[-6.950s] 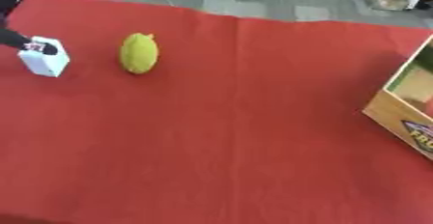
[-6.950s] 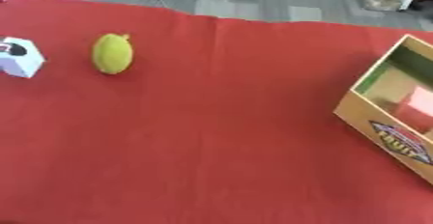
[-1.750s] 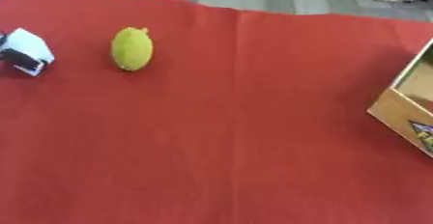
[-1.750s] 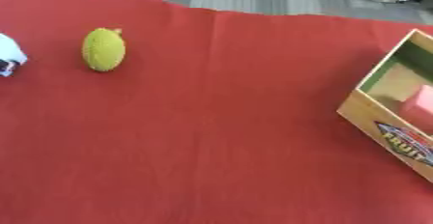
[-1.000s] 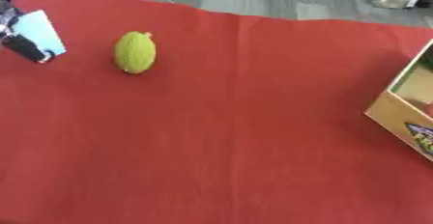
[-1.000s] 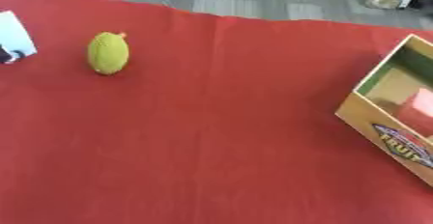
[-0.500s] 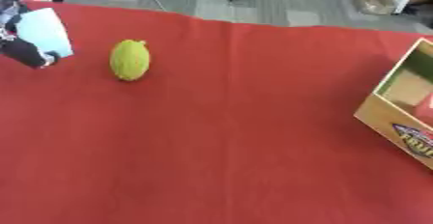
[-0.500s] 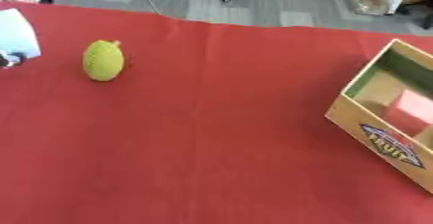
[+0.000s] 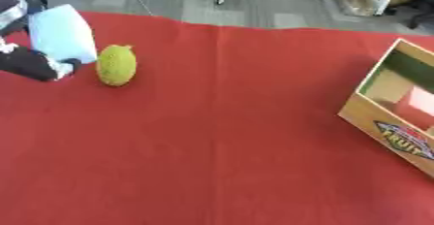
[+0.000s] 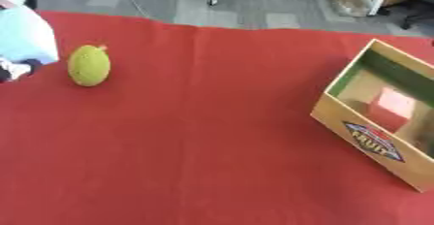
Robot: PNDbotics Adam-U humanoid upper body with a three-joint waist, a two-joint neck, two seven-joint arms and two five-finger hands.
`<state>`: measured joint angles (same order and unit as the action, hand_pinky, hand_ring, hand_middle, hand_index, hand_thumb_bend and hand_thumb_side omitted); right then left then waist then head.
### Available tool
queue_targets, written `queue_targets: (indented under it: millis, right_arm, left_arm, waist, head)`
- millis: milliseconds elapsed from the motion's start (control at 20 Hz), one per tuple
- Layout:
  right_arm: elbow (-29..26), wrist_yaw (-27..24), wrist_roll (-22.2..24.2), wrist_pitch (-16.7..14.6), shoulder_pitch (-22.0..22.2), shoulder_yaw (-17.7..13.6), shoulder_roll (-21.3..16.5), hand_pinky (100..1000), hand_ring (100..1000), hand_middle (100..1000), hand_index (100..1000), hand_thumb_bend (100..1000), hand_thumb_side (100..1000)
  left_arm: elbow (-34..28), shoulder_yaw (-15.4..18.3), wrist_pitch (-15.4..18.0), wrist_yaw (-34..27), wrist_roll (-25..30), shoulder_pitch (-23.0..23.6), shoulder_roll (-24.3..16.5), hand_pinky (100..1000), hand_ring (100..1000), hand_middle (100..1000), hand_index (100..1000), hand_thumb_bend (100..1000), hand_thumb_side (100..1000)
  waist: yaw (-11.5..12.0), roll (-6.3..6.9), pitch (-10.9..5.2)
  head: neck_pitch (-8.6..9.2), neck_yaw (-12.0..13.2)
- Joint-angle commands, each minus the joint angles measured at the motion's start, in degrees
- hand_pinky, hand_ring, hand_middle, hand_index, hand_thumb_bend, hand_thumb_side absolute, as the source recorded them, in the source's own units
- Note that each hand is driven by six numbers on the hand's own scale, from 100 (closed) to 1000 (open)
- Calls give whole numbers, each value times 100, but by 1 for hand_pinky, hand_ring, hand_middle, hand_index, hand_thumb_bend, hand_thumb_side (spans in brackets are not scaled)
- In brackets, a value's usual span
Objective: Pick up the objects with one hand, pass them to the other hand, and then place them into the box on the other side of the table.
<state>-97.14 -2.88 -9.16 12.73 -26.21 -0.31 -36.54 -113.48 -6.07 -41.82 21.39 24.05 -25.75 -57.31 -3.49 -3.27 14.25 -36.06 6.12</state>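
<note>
- Two objects sit at the left end of the red table [image 9: 220,136]: a pale blue-white carton [image 9: 62,34] and a bumpy green fruit [image 9: 116,65], which looks like a toy jackfruit.
- One of them, the carton, is up off the cloth, tilted, with the robot's left hand [image 9: 30,63] curled under its lower edge; the green fruit lies on its side just beside it, touching nothing else.
- Judging by its flat faces and sharp corners, the carton should be light and fairly stiff, best held across two opposite faces near the middle; the free upper half is where the other hand could take it.
- My guess for the fruit: light, hollow, with a knobbly skin that resists slipping; it may roll if nudged, so wrap it around its fat middle.
- Far off on the right stands an open wooden fruit box [image 10: 369,139], well apart from both objects, with a pink block [image 10: 393,104] already inside on its floor and room beside it.
- No right hand shows in either view.
</note>
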Motion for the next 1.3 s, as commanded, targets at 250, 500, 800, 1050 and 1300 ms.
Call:
queue_targets:
  millis: [250, 500, 800, 1050, 1300]
  right_arm:
    - [-254, -56, 46, -29, -148, -35, -225, 935, 847, 752, 898, 100, 521]
    - [-542, -90, 161, -67, -304, 67, -254, 933, 851, 757, 897, 100, 487]
    - [-1010, -79, 407, -24, -559, 220, -346, 930, 852, 760, 894, 100, 405]
    - [-1301, -25, 671, 56, -838, 389, -329, 928, 853, 763, 893, 100, 325]
    - [-1555, 203, 1216, 132, -1207, 670, -299, 923, 856, 770, 891, 100, 225]
  left_arm:
    - [-111, -229, 667, -1245, -997, -113, 205, 817, 597, 546, 496, 100, 317]
    - [-111, -525, 1103, -1386, -1394, -273, 584, 803, 581, 539, 495, 100, 317]
    - [-111, -801, 1647, -1452, -1717, -360, 1144, 798, 558, 524, 491, 100, 369]
    - [-111, -1052, 1930, -1301, -1823, -425, 1621, 800, 554, 522, 491, 100, 377]
    - [-111, -1264, 1965, -934, -1764, -444, 2077, 799, 549, 518, 490, 100, 388]
  waist:
    - [-35, 10, -140]
    - [-66, 10, -151]
    - [-94, 2, -148]
    - [-105, -3, -163]
    - [-133, -25, -171]
  head:
    - [55, -87]
    - [26, -92]
    - [2, -130]
    - [-17, -135]
    - [-32, -127]
